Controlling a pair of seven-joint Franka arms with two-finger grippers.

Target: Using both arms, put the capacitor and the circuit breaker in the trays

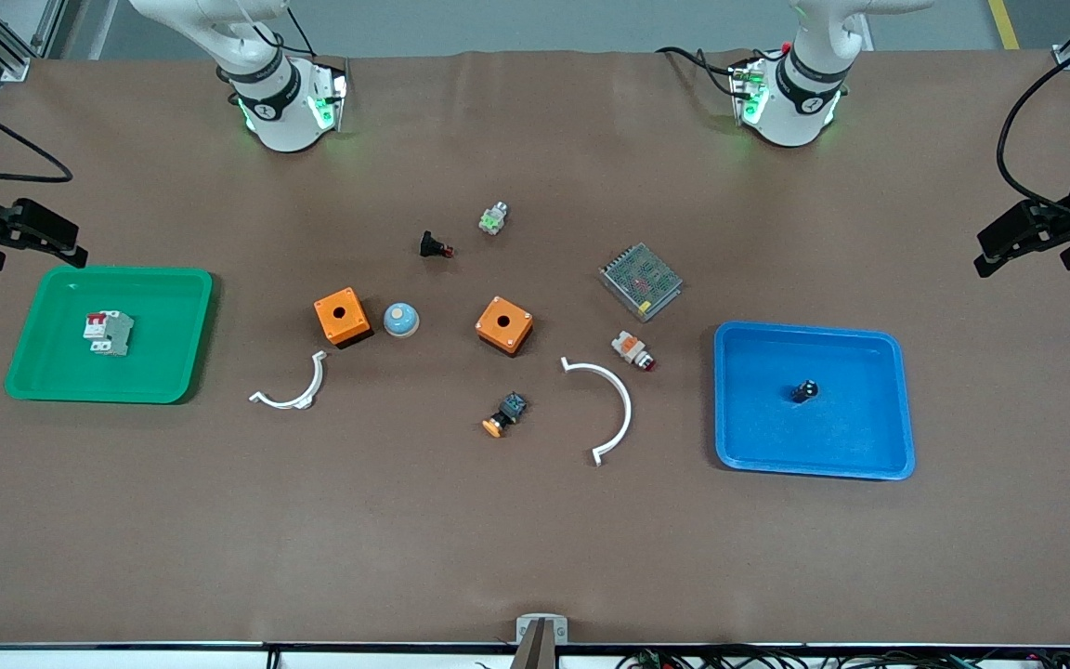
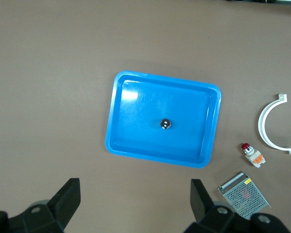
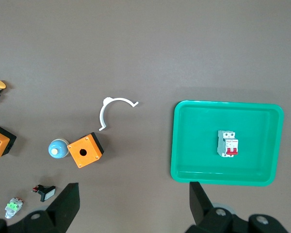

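The capacitor [image 1: 804, 391], a tiny black cylinder, stands in the blue tray [image 1: 869, 460] toward the left arm's end of the table; the left wrist view also shows the capacitor [image 2: 165, 124]. The white-and-grey circuit breaker [image 1: 109, 333] with red levers lies in the green tray [image 1: 43, 376] toward the right arm's end; the right wrist view shows the circuit breaker [image 3: 227, 143] too. My left gripper [image 2: 135, 188] hangs open high over bare table beside the blue tray [image 2: 115, 97]. My right gripper [image 3: 134, 191] hangs open high over bare table beside the green tray [image 3: 182, 145]. Neither holds anything.
Between the trays lie two orange boxes [image 1: 342, 316] [image 1: 504, 324], a blue dome [image 1: 400, 320], two white curved clips [image 1: 293, 388] [image 1: 607, 405], a mesh-topped metal unit [image 1: 641, 281], an indicator lamp [image 1: 633, 350], a black push-button [image 1: 436, 246], a green-tipped part [image 1: 493, 218] and a yellow-capped button [image 1: 505, 414].
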